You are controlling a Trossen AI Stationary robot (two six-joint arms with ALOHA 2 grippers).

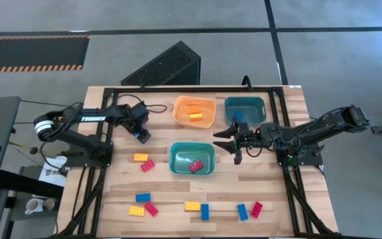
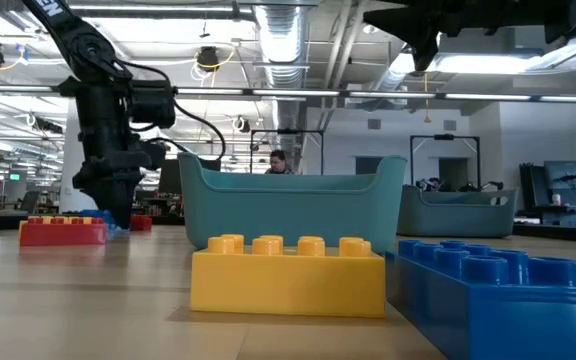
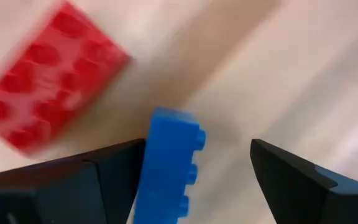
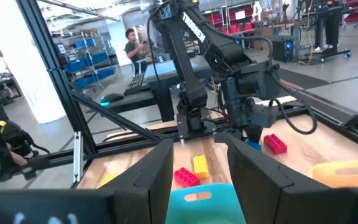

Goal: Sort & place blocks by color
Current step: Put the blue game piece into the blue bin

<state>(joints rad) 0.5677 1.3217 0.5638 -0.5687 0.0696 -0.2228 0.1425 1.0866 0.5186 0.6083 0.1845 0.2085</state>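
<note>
My left gripper (image 1: 142, 135) (image 3: 197, 149) points down at the table's far left, open, with a blue block (image 3: 166, 168) between its fingers. A red block (image 3: 45, 93) lies on the table just beside it. My right gripper (image 1: 225, 141) (image 4: 197, 165) is open and empty, level above the table, between the two teal bins. An orange bin (image 1: 194, 111) holds orange blocks, the near teal bin (image 1: 192, 159) a red block (image 1: 195, 166). Loose blocks lie on the table: a yellow one (image 1: 140, 157), a red one (image 1: 148, 166), and several along the near edge (image 1: 197, 209). My left gripper touches the blue block with one finger only: the block's flat side (image 3: 146, 180) lies against that finger's inner face (image 3: 120, 177). The other finger (image 3: 291, 177) stands apart from the studded side. The fingers come from above. The low view shows the block's blue edge (image 2: 118, 226) at table level.
The far teal bin (image 1: 245, 109) stands right of the orange bin. A black frame rail (image 1: 191, 89) runs around the table. Close to the low camera lie a yellow block (image 2: 288, 275) and a blue block (image 2: 498, 290). A person (image 4: 132, 43) stands in the room beyond.
</note>
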